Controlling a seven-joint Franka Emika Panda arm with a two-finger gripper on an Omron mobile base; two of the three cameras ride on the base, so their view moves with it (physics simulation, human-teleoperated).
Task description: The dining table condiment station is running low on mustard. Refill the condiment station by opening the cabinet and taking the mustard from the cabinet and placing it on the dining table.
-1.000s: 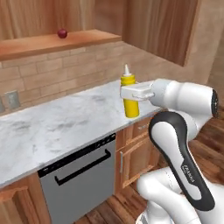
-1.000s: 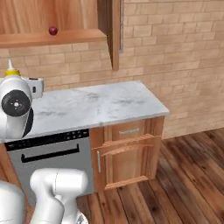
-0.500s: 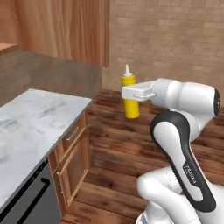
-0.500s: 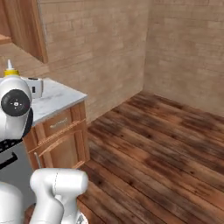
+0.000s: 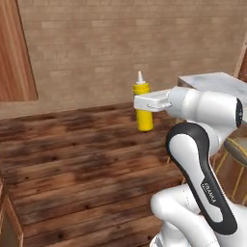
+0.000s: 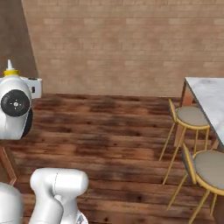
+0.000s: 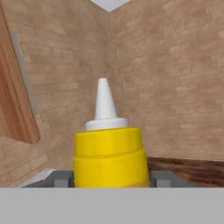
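Carry step: gripper (image 5: 144,102) clamped on mustard (image 5: 143,109), upright, mid-air over wood floor; dining table (image 6: 209,92) off to right, prob. needs more base travel, then set-down.

Base views flank arm; share floor (image 5: 72,159)

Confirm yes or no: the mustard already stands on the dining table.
No, the mustard is held upright in the gripper above the wooden floor, short of the dining table.
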